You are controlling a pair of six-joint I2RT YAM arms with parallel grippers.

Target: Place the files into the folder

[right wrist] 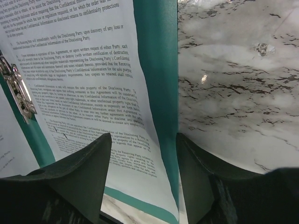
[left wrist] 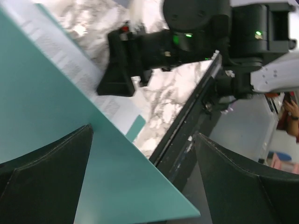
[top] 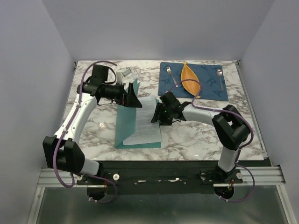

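While the folder (top: 122, 127) lies open on the marble table (top: 201, 135) with its left cover tilted up, the files (top: 148, 120) rest on its right half, the metal clip (right wrist: 18, 93) at their left edge. The left gripper (top: 134, 97) sits at the raised cover's far end, its fingers (left wrist: 46, 177) spread wide with the cover passing between them, unpinched. The right gripper (top: 158, 115) hovers over the sheets' right edge, fingers (right wrist: 84, 172) apart, straddling paper edge and teal border.

Matt teal folder (top: 122, 126), paper files (top: 147, 121)
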